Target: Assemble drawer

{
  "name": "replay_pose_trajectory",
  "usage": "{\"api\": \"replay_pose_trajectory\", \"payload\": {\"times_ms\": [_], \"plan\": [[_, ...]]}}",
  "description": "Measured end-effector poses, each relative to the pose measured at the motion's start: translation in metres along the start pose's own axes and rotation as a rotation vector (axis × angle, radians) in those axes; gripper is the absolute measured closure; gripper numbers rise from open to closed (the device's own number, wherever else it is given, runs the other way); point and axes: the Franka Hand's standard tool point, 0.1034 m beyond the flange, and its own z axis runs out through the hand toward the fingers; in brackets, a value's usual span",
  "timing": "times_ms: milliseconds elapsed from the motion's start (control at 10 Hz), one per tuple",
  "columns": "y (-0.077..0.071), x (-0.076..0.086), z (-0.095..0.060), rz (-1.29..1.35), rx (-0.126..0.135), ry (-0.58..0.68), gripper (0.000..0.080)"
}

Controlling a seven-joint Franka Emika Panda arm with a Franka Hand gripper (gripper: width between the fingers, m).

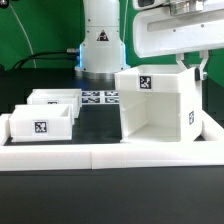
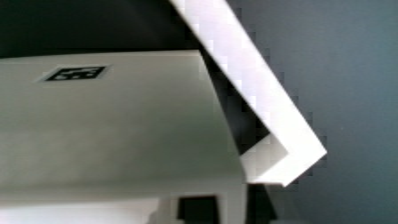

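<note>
Two trays (image 1: 40, 125), shell (image 1: 155, 108), seemingly black table (image 1: 97, 126)

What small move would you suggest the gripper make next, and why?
Probably turn the shell slightly: the gripper sits at the shell's top corner on the exterior view's right, gripping its wall, and both trays lie apart.

Ext view: bright, even light, soft shadow inside drawer (image 1: 155, 108). Wrist view: dimmer, blurry, whites look grey.
</note>
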Motion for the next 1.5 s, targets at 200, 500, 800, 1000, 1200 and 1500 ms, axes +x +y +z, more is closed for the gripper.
{"api": "replay_pose_trajectory", "payload": {"times_ms": [200, 500, 800, 1000, 1200, 1500], "plan": [[0.0, 0.005, -0.001, 0.25, -0.004, -0.01, 0.0761], [0.001, 0.013, 0.0, 0.438, 0.003, -0.02, 0.0761], [-0.002, 0.011, -0.001, 0.579, 0.018, -0.036, 0.0761], [-0.004, 0.008, -0.001, 0.691, 0.027, -0.054, 0.0761], [-0.005, 0.006, 0.001, 0.803, 0.031, -0.071, 0.0761], [-0.01, 0.014, 0.006, 0.81, 0.027, -0.083, 0.0761]]}}
